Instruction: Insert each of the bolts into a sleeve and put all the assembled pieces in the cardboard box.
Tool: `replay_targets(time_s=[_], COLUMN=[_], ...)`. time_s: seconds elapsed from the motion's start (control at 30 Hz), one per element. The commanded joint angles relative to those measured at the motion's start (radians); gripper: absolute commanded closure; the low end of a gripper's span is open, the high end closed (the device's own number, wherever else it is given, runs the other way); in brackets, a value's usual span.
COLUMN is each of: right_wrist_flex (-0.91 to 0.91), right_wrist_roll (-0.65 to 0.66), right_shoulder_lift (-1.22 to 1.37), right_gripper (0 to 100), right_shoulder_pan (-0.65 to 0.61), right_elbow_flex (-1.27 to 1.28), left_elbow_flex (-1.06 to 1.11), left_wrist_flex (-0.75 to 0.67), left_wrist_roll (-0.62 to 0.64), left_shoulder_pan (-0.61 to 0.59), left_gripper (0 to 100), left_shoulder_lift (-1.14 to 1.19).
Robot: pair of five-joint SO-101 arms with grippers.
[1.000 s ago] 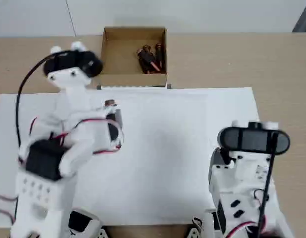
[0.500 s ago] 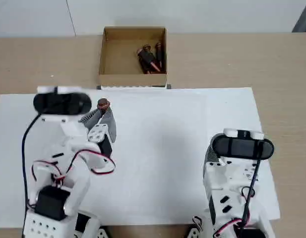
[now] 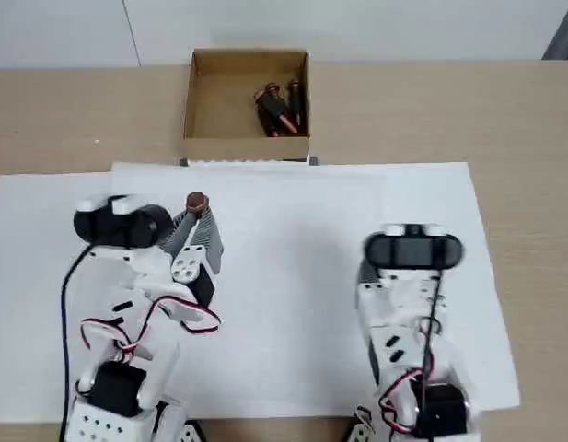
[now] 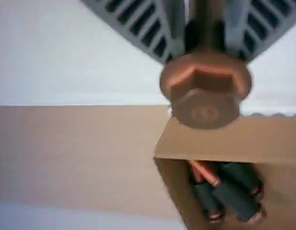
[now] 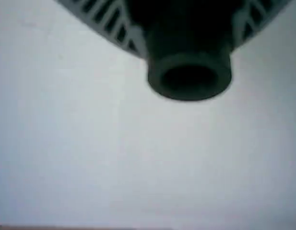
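Copper-coloured hex-head bolt clamped in left jaws; dark tubular plastic sleeve clamped in right jaws.
Mating likely goes best with the bolt turned toward 3 o'clock, the sleeve toward 9, axes aligned before pushing.

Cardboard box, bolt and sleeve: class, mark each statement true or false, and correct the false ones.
1. The left gripper holds a bolt. True.
2. The cardboard box is empty. False: assembled pieces lie in it.
3. The right gripper holds a sleeve. True.
4. The bolt sits inside the sleeve. False: each is in its own gripper, apart from the other.
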Motion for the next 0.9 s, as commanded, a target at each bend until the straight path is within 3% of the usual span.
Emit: replay_targets(time_s=[0.0, 0.2, 0.5, 0.87], right_wrist_flex=[-0.114, -0.251, -0.263, -0.438], right_wrist_roll=[0.006, 0.012, 0.068, 0.206], right_shoulder_lift=[-0.012, -0.012, -0.012, -0.012], right_gripper=[99.5, 99.5, 99.3, 99.5], right_shoulder_pan=[-0.122, -0.239, -0.381, -0.395], right_elbow_flex=[0.038, 0.150, 0.222, 0.282], left_elbow_flex=[0.051, 0.140, 0.162, 0.163], left_wrist_flex=[-0.083, -0.133, -0.153, -0.149], left_wrist_roll=[0.006, 0.071, 0.276, 0.376], left_shoulder_pan=[0.048, 0.072, 0.072, 0.120], left_gripper=[99, 99, 99, 99], left_shoulder_lift=[-0.066, -0.155, -0.264, -0.278])
